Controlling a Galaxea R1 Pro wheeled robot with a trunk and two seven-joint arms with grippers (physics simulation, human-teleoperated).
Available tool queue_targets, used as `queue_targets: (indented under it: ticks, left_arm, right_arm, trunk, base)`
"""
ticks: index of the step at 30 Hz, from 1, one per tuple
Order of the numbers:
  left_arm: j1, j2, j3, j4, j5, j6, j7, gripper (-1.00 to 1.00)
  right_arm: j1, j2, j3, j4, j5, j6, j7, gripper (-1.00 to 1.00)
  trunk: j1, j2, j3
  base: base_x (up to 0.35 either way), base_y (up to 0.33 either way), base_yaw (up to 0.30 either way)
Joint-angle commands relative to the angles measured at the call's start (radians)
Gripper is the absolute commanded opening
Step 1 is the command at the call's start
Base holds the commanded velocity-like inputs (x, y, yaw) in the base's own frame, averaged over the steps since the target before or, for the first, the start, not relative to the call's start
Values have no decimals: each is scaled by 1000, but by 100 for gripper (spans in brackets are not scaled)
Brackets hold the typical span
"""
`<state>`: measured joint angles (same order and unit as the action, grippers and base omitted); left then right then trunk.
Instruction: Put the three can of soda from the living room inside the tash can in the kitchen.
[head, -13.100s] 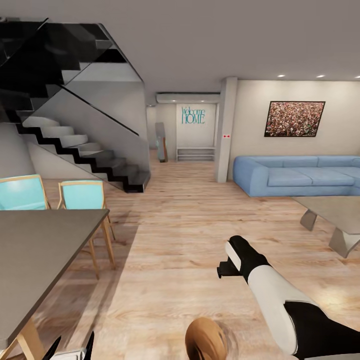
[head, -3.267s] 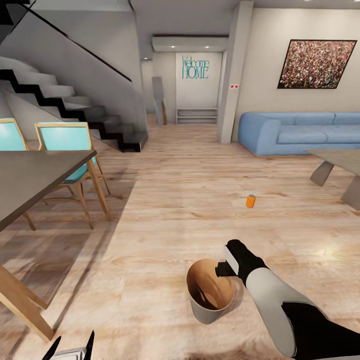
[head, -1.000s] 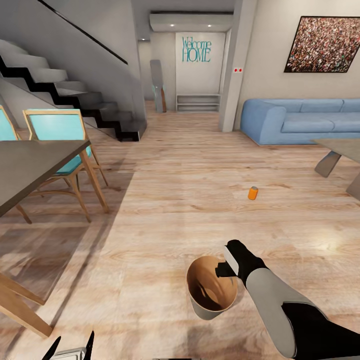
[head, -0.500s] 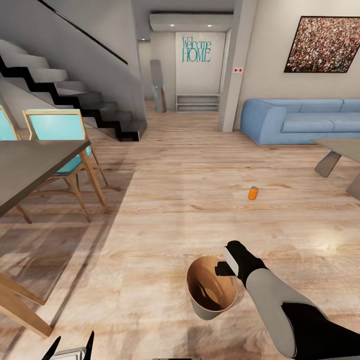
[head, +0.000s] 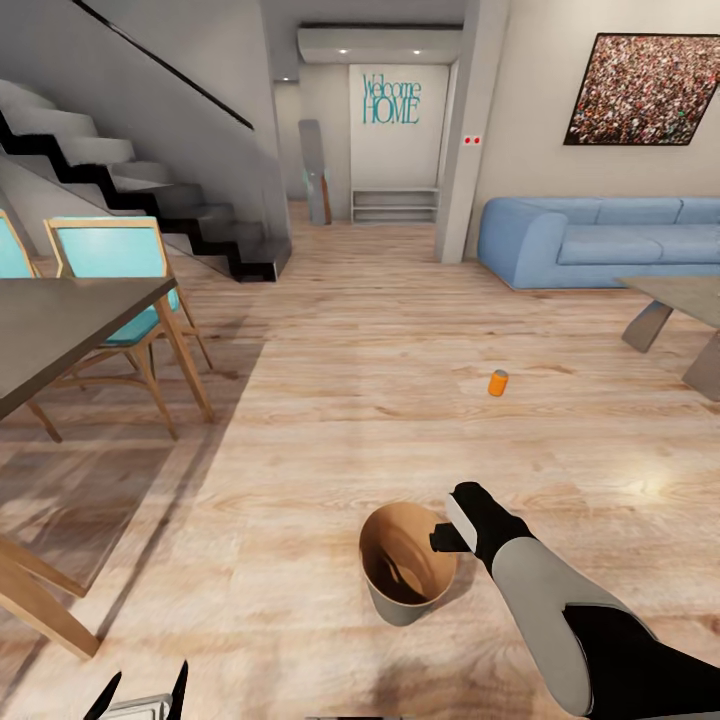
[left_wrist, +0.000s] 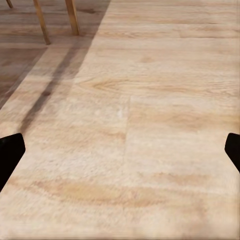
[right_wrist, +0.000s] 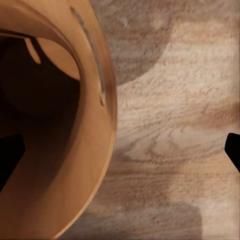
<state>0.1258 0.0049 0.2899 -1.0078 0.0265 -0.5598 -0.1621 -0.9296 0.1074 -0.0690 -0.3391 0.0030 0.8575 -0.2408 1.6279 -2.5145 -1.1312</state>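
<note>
Standing on the wood floor (head: 330, 400) nearest the robot, the tash can (head: 405, 590) is seen upright, pale grey outside and coppery brown inside. The right tool (head: 445, 538) is held just above the bin's rim on the robot's right side; in the right wrist view the brown inner wall of the tash can (right_wrist: 55, 150) lies under one fingertip while the other fingertip is over bare floor, so the fingers are spread wide apart with the rim between them, and nothing is clamped. The left tool (head: 145, 692) is seen low at the near left, its two dark fingertips (head: 180, 680) set apart; in the left wrist view the fingertips (left_wrist: 10, 152) are parted over bare planks and nothing is held.

Farther out on the floor, one orange can of soda (head: 497, 383) stands upright, well apart from the bin. To the left, a dark dining table (head: 60, 330) and turquoise chairs (head: 105, 260) are placed. Beyond, a light-blue sofa (head: 600, 250), a low table (head: 680, 300), a staircase (head: 150, 190) and a framed picture (head: 640, 90) are seen.
</note>
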Motion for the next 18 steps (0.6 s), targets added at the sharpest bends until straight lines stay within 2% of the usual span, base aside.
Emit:
queue_targets:
  ticks: [1, 16, 18]
  left_arm:
    - [0, 0, 0, 0, 0, 0, 0, 100]
    - [0, 0, 0, 0, 0, 0, 0, 100]
    - [0, 0, 0, 0, 0, 0, 0, 100]
  right_arm:
    - [0, 0, 0, 0, 0, 0, 0, 100]
    - [0, 0, 0, 0, 0, 0, 0, 100]
    - [0, 0, 0, 0, 0, 0, 0, 100]
  trunk:
    - [0, 0, 0]
    - [0, 0, 0]
    - [1, 0, -8]
  base:
    - [-22, -25, 0]
    - [-4, -5, 0]
    - [0, 0, 0]
